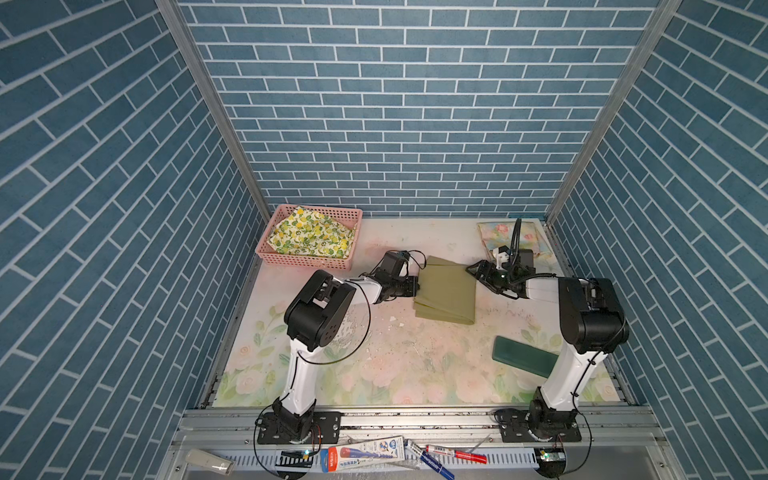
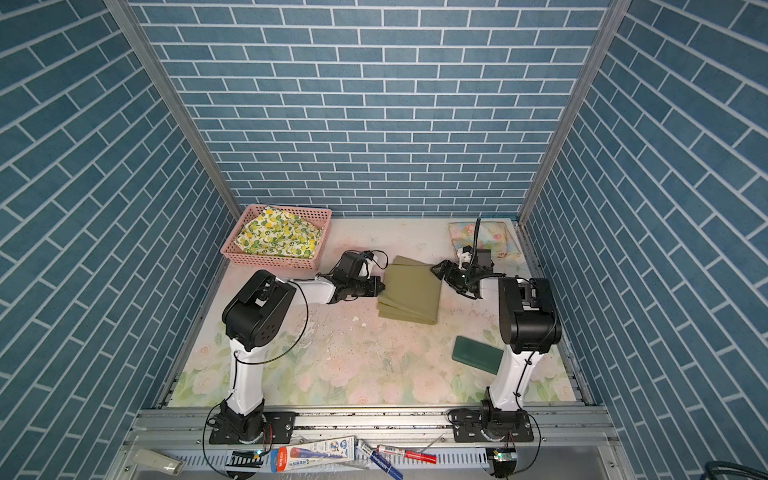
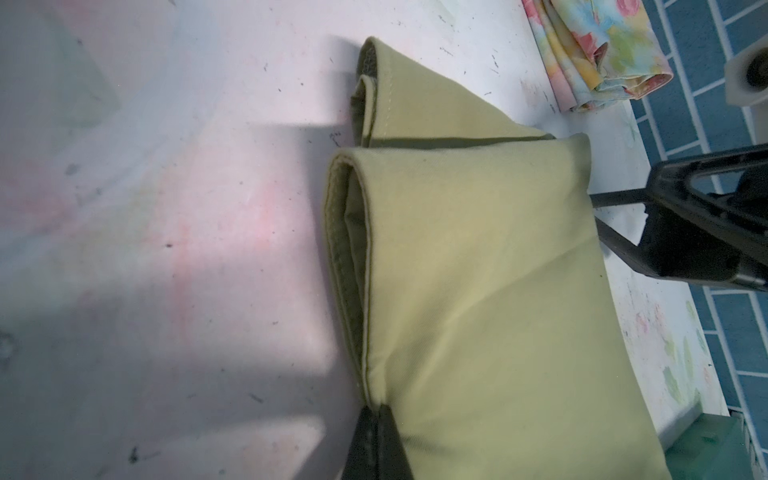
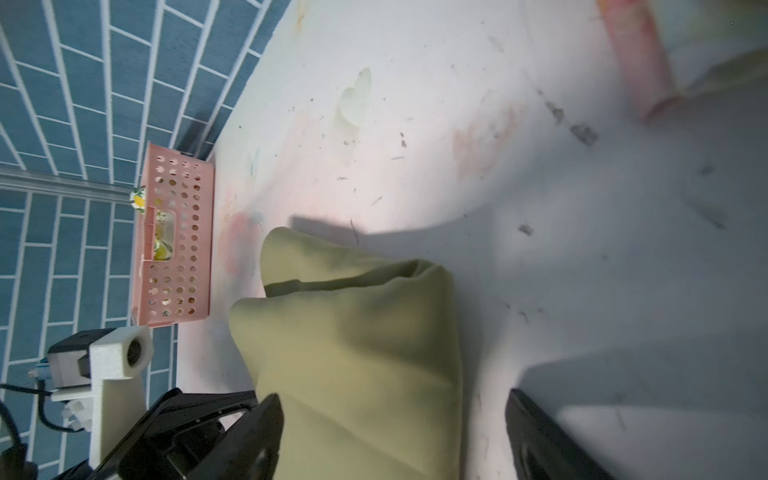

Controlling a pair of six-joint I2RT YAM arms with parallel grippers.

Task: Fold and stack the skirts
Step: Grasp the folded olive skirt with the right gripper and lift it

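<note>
On the front ledge, closest of all, lie a red, white and blue package (image 1: 365, 453), a red marker (image 1: 457, 453) and a blue marker (image 1: 432, 463). All three carry print, but it is too small to read.

Farther back, mid-table, the olive skirt (image 1: 446, 291) lies folded into a thick rectangle. Its longer side runs from the back wall toward the front, leaning slightly, with the layered edges showing at the near end. The left gripper (image 1: 417, 286) is clamped on the stitched hem at the skirt's left side, fingertips (image 3: 376, 415) pressed together on the cloth. The right gripper (image 1: 473, 272) is at the skirt's far right corner with its jaws spread wide. In the right wrist view the cloth lies between them, unpinched.

The floral skirt (image 1: 528, 239) sits folded in the back right corner of the table (image 1: 395, 365). The lemon skirt (image 1: 311, 237) lies loosely in the pink basket (image 1: 307, 262) at back left. A green block (image 1: 523, 355) lies beside the right arm.
</note>
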